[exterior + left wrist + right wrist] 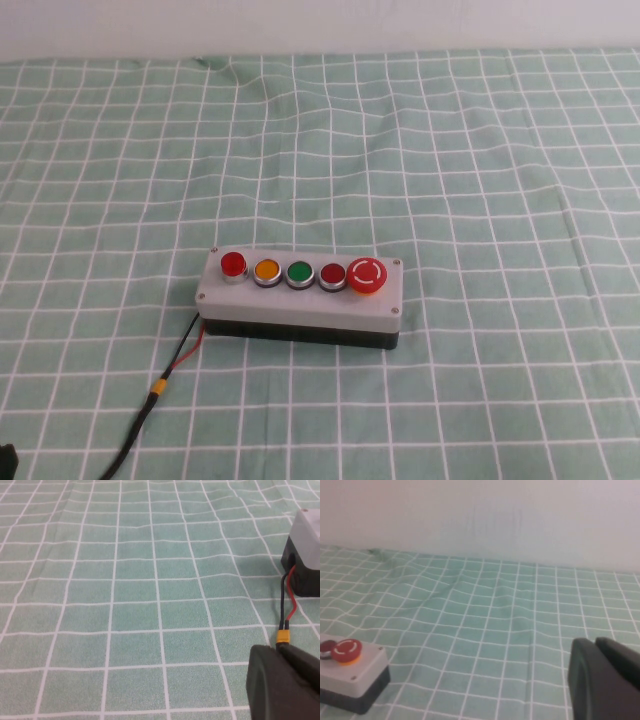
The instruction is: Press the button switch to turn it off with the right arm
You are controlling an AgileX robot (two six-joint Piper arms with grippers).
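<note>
The button switch (pixel 233 264) is a small bright-red push button with a silver ring at the left end of the five-button row on the grey box (pixel 300 300). It is out of view in both wrist views. My right gripper (pixel 595 642) shows only in the right wrist view. Its fingers are together and empty above the cloth, well to the right of the box's mushroom-button end (pixel 346 650). My left gripper (pixel 278 650) is shut and empty, low over the cloth beside the box's cable. Only the left gripper shows in the high view.
Along the row stand a yellow button (pixel 266 270), a green button (pixel 299 273), a darker red button (pixel 332 274) and the big red mushroom button (pixel 366 275). A red-and-black cable (pixel 175 362) with a yellow connector (pixel 284 637) runs from the box's left end toward the front-left. A green checked cloth (pixel 480 180) covers the table.
</note>
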